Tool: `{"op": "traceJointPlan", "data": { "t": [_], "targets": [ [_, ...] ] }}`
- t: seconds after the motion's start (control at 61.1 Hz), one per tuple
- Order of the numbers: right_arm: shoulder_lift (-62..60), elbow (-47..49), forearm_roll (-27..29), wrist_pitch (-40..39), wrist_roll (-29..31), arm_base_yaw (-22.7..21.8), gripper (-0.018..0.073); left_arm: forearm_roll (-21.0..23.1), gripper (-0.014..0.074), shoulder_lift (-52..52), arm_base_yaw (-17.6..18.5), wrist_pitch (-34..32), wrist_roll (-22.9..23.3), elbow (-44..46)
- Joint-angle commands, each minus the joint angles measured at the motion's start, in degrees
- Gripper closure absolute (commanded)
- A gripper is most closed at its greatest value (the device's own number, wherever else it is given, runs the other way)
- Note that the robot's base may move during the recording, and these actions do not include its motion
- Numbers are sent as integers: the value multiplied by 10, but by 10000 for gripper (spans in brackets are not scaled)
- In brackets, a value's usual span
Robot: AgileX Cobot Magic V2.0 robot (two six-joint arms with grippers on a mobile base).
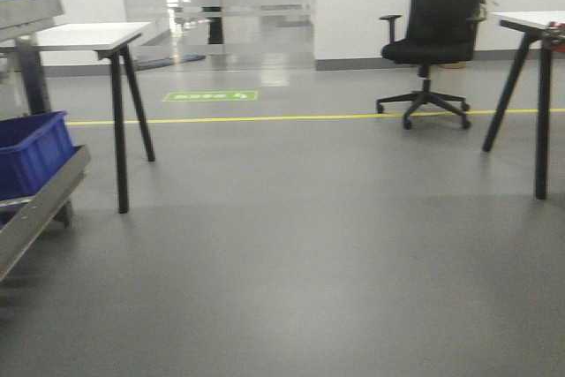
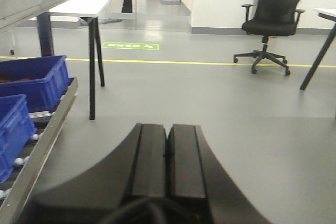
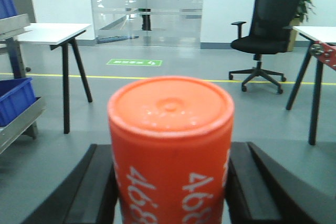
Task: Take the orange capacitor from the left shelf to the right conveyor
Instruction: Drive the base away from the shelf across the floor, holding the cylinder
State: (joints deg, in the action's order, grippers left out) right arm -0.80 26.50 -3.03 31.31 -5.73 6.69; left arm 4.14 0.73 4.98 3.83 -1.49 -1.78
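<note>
In the right wrist view my right gripper (image 3: 171, 153) is shut on the orange capacitor (image 3: 170, 129). It is an orange cylinder with a flat top and white "4680" print, held upright between the two black fingers (image 3: 102, 182), above the grey floor. My left gripper (image 2: 167, 128) is shut and empty, its pads pressed together over the floor. The steel left shelf (image 1: 40, 209) stands at the left edge and also shows in the left wrist view (image 2: 50, 129). A red bolted frame edge of the right conveyor (image 3: 324, 51) shows at the far right; its belt is out of view.
Blue plastic bins (image 2: 37, 80) sit on the shelf's lower level. A white table on black legs (image 1: 97, 37) stands behind the shelf. A black office chair (image 1: 433, 33) stands at the back right. Grey floor with a yellow line (image 1: 291, 116) lies between.
</note>
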Motion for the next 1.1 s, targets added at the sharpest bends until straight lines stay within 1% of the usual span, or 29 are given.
{"op": "traceJointPlan", "data": {
  "t": [0.0,1.079],
  "targets": [
    [6,18,-7,-54,4,-2,444,1,723,7,2,-52,1,2],
    [6,18,-7,-54,4,-2,444,1,723,7,2,-52,1,2]
  ]
}}
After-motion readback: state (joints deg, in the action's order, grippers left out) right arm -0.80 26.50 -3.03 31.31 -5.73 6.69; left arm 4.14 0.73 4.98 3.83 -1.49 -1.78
